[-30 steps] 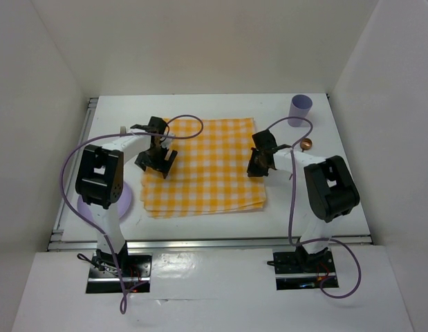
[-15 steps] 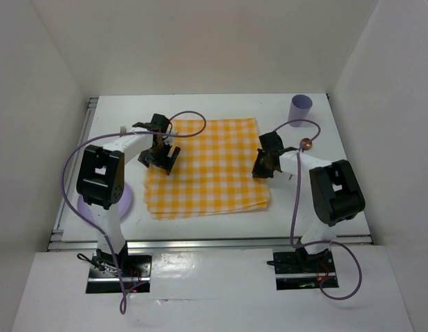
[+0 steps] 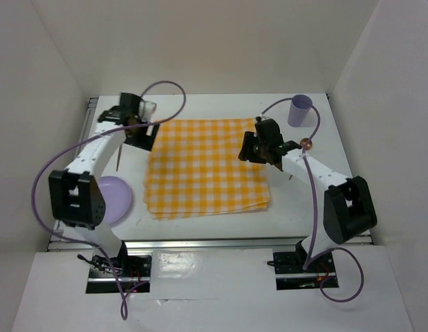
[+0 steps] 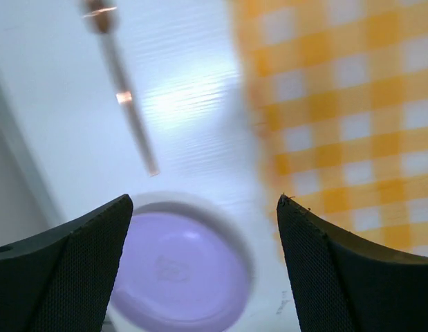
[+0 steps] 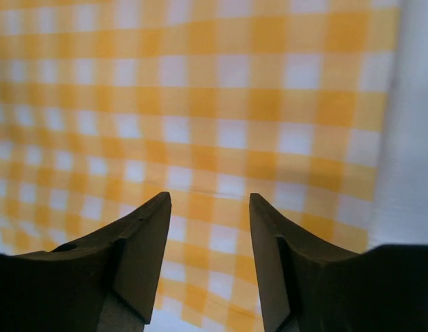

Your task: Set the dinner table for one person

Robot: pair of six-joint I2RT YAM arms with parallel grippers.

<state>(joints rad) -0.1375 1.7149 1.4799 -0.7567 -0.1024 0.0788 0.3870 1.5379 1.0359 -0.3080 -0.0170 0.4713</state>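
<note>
With the left tool (image 4: 203, 207) and right tool (image 5: 210, 200) both spread apart and empty at the left and right edges of the cloth (image 3: 207, 166), a low sweep toward the plate (image 3: 111, 199) left of the cloth could snag and ruck the cloth lying on the bench (image 3: 214, 105).

Since 1.0 s ago: left gripper (image 3: 141, 136) has been swung off the checked cloth (image 3: 207, 166) to just beyond its far-left corner. The purple plate (image 3: 111, 197) and a thin utensil (image 3: 119, 158) have been uncovered. The right gripper (image 3: 249, 149) has been shifted farther along the cloth's right edge.
</note>
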